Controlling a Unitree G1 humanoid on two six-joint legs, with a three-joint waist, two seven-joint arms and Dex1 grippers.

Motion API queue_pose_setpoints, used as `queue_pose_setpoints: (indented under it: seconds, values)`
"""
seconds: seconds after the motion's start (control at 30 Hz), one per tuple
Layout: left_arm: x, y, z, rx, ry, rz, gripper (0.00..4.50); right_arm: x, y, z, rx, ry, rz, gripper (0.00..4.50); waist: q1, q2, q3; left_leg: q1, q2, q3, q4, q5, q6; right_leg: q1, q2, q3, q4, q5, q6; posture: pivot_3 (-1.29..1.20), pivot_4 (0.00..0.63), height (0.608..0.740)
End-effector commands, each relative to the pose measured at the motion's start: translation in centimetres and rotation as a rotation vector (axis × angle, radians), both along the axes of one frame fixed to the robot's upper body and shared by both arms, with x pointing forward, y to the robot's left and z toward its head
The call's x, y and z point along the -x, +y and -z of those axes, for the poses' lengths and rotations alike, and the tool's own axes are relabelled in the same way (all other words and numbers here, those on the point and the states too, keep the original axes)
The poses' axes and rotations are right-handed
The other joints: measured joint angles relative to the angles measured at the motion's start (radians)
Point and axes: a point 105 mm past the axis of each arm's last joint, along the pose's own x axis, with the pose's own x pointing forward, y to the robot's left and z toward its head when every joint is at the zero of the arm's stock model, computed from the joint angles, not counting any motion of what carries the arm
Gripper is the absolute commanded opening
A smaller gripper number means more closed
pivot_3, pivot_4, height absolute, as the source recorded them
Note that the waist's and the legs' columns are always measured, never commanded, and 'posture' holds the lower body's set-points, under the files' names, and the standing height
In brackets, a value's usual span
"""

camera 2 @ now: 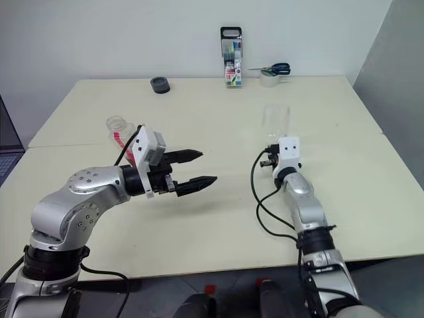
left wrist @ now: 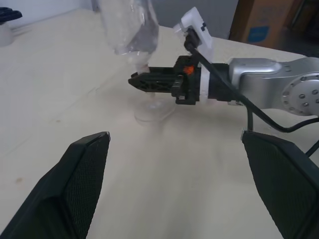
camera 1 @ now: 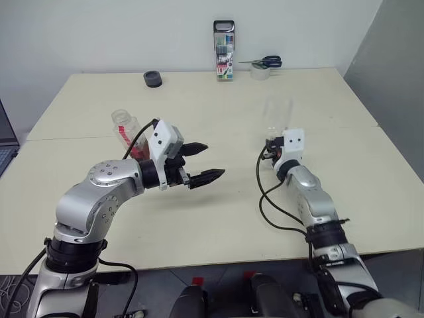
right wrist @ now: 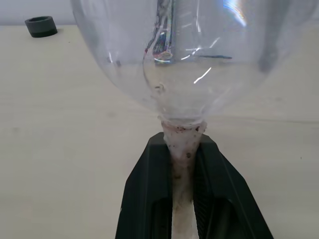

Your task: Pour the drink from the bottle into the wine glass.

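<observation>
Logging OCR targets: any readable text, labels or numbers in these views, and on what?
None legible.
marker pack: printed label, too small to read.
bottle: red-and-white label strip, lettering blurred.
cardboard box: blue patch, unreadable.

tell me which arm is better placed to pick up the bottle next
Left. The left hand hangs open just in front of the bottle, which stands on its side of the table. The right hand is shut on the wine glass stem.

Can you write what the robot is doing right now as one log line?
right gripper: shut on wine glass stem | left gripper: open, empty | bottle: on table, uncapped
</observation>
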Motion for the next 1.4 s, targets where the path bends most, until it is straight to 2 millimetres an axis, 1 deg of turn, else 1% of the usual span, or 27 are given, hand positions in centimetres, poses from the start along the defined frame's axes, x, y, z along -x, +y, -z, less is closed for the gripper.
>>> queue_pose_setpoints:
  seconds: [0.03, 0.2, 0.27, 0.3, 0.4, 0.5, 0.57, 0.63, 0.73, 0.8, 0.93, 1.03, 1.17, 1.4]
  values:
    - [0.2, 0.5, -1.3, 0.001, -0.059, -0.019, 4.5, 1.8, -1.2, 2.8, -0.021, 0.145, 0.051, 0.24, 0.005, 0.0, 0.0, 0.0, 0.0, -0.001, 0.0, 0.0, 0.0, 0.0, 0.0, 0.0, 0.0, 0.0, 0.0, 0.0, 0.15, 0.74]
    - [0.1, 0.6, -1.2, 0.01, -0.062, -0.04, 4.5, 3.7, -2.3, 3.9, 0.102, 0.176, 0.047, 0.24, 0.019, -0.001, -0.001, 0.001, -0.001, -0.002, 0.0, -0.001, 0.001, 0.003, 0.001, -0.003, -0.001, 0.0, 0.0, 0.0, 0.15, 0.74]
    - [0.1, 0.6, -1.2, 0.016, -0.061, -0.044, 4.5, 4.1, -2.3, 3.8, 0.133, 0.169, 0.029, 0.24, 0.024, -0.001, -0.001, 0.001, -0.001, -0.002, 0.0, -0.001, 0.001, 0.003, 0.001, -0.005, -0.002, 0.0, 0.0, 0.0, 0.15, 0.74]
    - [0.2, 0.7, -1.2, 0.019, -0.061, -0.045, 4.5, 4.0, -1.9, 3.5, 0.143, 0.152, 0.012, 0.24, 0.025, -0.001, -0.001, 0.001, -0.001, -0.002, 0.0, 0.0, 0.0, 0.004, 0.001, -0.005, -0.003, 0.0, 0.0, 0.0, 0.15, 0.74]
    - [0.9, 0.9, -1.0, 0.03, -0.048, -0.042, 4.5, 2.9, 0.4, 2.3, 0.138, 0.08, -0.071, 0.24, 0.023, -0.001, -0.001, 0.0, -0.001, -0.002, 0.0, 0.0, 0.0, 0.004, 0.001, -0.005, -0.005, 0.0, 0.0, 0.0, 0.15, 0.74]
    - [1.4, 1.8, -1.3, 0.043, -0.035, -0.071, 4.5, 1.3, 3.2, 0.8, 0.119, -0.005, -0.162, 0.24, 0.002, -0.002, -0.001, 0.002, 0.0, 0.0, 0.0, 0.0, 0.0, 0.004, 0.001, -0.002, -0.005, 0.0, -0.001, 0.0, 0.15, 0.74]
    - [1.3, 3.2, -1.6, 0.05, -0.045, -0.149, 4.5, -0.2, 5.5, -1.3, 0.075, -0.078, -0.216, 0.24, -0.011, -0.002, -0.001, 0.003, 0.0, 0.0, -0.001, 0.0, 0.0, 0.004, 0.003, -0.003, -0.006, 0.001, -0.002, 0.0, 0.15, 0.74]
    - [1.4, 4.3, -1.6, 0.045, -0.058, -0.227, 4.5, -1.2, 7.3, -3.1, 0.035, -0.133, -0.264, 0.24, -0.025, -0.001, 0.0, 0.004, 0.002, 0.001, -0.002, 0.0, 0.0, 0.003, 0.005, -0.002, -0.005, 0.002, -0.003, 0.0, 0.15, 0.74]
    - [1.9, 5.6, -1.1, 0.053, -0.074, -0.34, 4.5, -2.3, 9.5, -4.6, 0.005, -0.189, -0.324, 0.24, -0.029, -0.001, 0.0, 0.002, 0.002, 0.001, -0.002, 0.0, 0.0, 0.0, 0.005, -0.003, 0.0, 0.001, -0.006, 0.0, 0.15, 0.74]
    - [2.1, 6.4, -1.0, 0.076, -0.085, -0.426, 4.5, -2.9, 10.6, -4.7, 0.007, -0.193, -0.347, 0.24, -0.028, -0.001, 0.0, 0.0, 0.004, 0.0, -0.002, 0.0, 0.0, -0.002, 0.003, -0.003, 0.0, 0.0, -0.007, 0.0, 0.15, 0.74]
    - [3.1, 8.4, 0.3, 0.088, -0.091, -0.602, 4.5, -3.3, 13.0, -4.3, 0.022, -0.18, -0.393, 0.24, -0.015, -0.001, 0.0, -0.001, 0.002, -0.002, -0.001, 0.0, -0.001, -0.001, 0.0, -0.003, -0.002, 0.0, -0.006, 0.0, 0.15, 0.74]
    - [4.0, 9.0, 1.5, 0.086, -0.084, -0.676, 4.5, -3.2, 14.0, -3.8, 0.055, -0.172, -0.407, 0.24, -0.005, -0.001, 0.0, -0.001, 0.002, -0.002, -0.001, 0.0, -0.001, 0.0, 0.0, -0.003, -0.003, 0.001, -0.006, 0.0, 0.15, 0.74]
    - [4.6, 9.2, 1.8, 0.098, -0.094, -0.717, 4.5, -3.1, 14.5, -3.2, 0.082, -0.156, -0.416, 0.24, 0.002, -0.001, 0.0, -0.001, 0.002, -0.002, -0.001, 0.0, -0.001, 0.0, 0.0, -0.003, -0.004, 0.001, -0.006, 0.0, 0.15, 0.74]
    - [4.6, 9.8, 2.2, 0.087, -0.096, -0.741, 4.5, -3.3, 14.3, -2.5, 0.116, -0.143, -0.396, 0.24, -0.001, 0.0, 0.0, -0.001, 0.002, -0.001, -0.002, 0.0, -0.001, 0.001, 0.0, -0.004, -0.003, 0.001, -0.006, 0.0, 0.15, 0.74]
